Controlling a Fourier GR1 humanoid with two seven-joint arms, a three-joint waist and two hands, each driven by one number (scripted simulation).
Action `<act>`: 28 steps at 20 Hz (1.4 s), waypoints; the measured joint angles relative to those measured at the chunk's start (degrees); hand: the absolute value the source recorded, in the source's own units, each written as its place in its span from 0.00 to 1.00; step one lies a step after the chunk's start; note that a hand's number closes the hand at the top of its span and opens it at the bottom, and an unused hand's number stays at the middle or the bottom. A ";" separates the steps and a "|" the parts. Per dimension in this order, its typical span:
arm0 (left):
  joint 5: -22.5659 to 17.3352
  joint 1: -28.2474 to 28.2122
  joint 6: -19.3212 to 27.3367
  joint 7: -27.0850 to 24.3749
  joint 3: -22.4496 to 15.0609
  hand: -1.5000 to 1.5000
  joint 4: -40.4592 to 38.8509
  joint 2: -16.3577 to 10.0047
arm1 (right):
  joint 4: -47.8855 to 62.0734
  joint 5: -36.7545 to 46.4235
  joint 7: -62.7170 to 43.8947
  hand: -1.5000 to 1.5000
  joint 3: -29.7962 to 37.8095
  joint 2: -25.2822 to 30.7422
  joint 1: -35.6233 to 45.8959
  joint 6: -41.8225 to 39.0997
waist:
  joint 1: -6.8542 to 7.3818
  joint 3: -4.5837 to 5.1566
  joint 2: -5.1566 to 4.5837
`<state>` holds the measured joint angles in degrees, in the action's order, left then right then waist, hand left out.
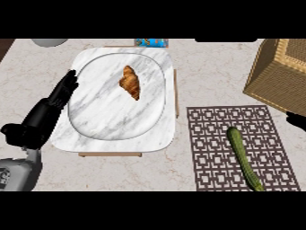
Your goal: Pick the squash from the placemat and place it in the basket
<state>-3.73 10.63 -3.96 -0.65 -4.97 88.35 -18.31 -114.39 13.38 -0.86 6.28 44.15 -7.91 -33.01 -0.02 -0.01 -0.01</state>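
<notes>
A long green squash lies on a dark patterned placemat at the lower right, running from the mat's middle to its near edge. The wicker basket stands at the upper right, beyond the mat. My right hand shows only as a black shape at the right edge, right of the mat and below the basket, apart from the squash. My left hand rests open with straight fingers along the left rim of a marble tray.
A white marble tray with an oval well holds a croissant at centre left. A blue item and a grey object sit at the counter's far edge. Dark counter edge at upper left.
</notes>
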 measured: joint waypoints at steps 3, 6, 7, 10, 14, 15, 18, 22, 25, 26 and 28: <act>0.28 -0.58 -0.29 0.56 0.04 0.50 1.01 0.69 | 3.14 5.03 3.88 0.00 -2.12 -3.71 -0.65 2.80 | 0.05 -0.02 0.01; 0.72 -1.48 -1.09 0.71 0.53 0.50 2.42 0.81 | 5.63 9.90 5.66 0.00 -4.75 -7.20 0.61 5.02 | 0.13 -0.01 0.02; 0.95 -1.58 -1.14 0.51 0.58 0.50 2.03 1.16 | 6.73 11.87 6.94 0.00 -5.45 -8.31 0.37 6.55 | 0.10 -0.01 0.02; 1.43 -1.68 -1.93 -0.23 1.59 0.50 1.33 1.35 | 10.75 16.43 9.67 0.00 -6.93 -10.68 1.57 8.96 | 0.09 -0.01 0.00; 2.44 -0.13 -2.21 1.63 2.34 0.50 1.45 2.65 | 14.01 19.40 13.30 0.00 -6.16 -12.54 2.24 9.86 | -0.03 -0.01 0.01; 2.28 -0.83 -2.98 1.33 2.80 0.50 1.87 2.40 | 14.76 20.04 14.50 0.00 -6.02 -12.71 2.19 9.91 | -0.01 0.00 0.02; 2.66 0.35 -3.47 1.39 3.79 0.50 0.59 2.92 | 15.62 20.81 16.86 0.00 -5.52 -14.04 2.12 10.16 | -0.10 0.00 0.01; 2.66 0.12 -4.83 2.02 5.08 0.50 1.54 2.96 | 13.85 21.36 17.14 0.00 -5.63 -16.13 1.46 8.62 | -0.11 0.01 0.04; 3.48 -0.71 -5.57 1.35 5.53 0.50 1.41 3.59 | 13.69 22.93 17.46 0.00 -5.53 -17.48 1.48 7.99 | -0.10 0.00 0.04; 3.72 -0.97 -5.60 1.63 5.55 0.50 1.97 3.88 | 13.66 23.78 16.76 0.00 -5.96 -18.33 1.77 7.98 | -0.08 0.02 0.05; 3.99 -0.29 -6.07 1.83 6.03 0.50 1.46 4.09 | 13.93 25.14 16.18 0.00 -6.00 -19.13 2.59 7.79 | -0.07 0.01 0.04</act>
<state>0.26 10.34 -10.04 1.18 1.06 89.81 -14.22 -100.46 38.52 15.32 0.28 25.03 -5.31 -25.22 -0.09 0.00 0.03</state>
